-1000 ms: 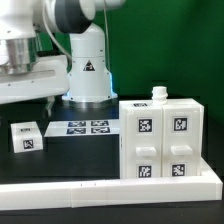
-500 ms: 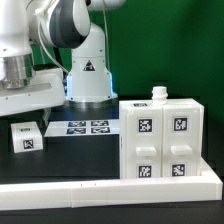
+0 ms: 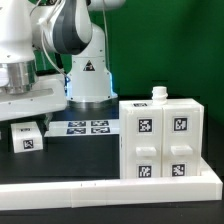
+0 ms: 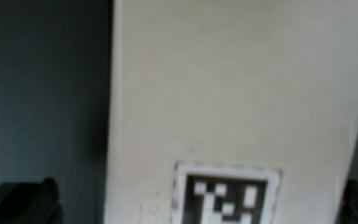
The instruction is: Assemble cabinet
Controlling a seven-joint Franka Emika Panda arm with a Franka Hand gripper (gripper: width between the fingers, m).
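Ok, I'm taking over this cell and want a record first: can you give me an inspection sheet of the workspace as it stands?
Surface: black table, with a white rail along its near edge.
Job's things: cabinet, an upright white box showing four tags on its front, small peg on top; loose white piece with two tags, apart from it on the exterior view's left.
Clutter: nothing seen.
Grippers: gripper open above the loose white piece, dark fingers on either side of it.
Cables: thin ones along the robot arm.
Surroundings: marker board flat in front of the arm's base; green backdrop.
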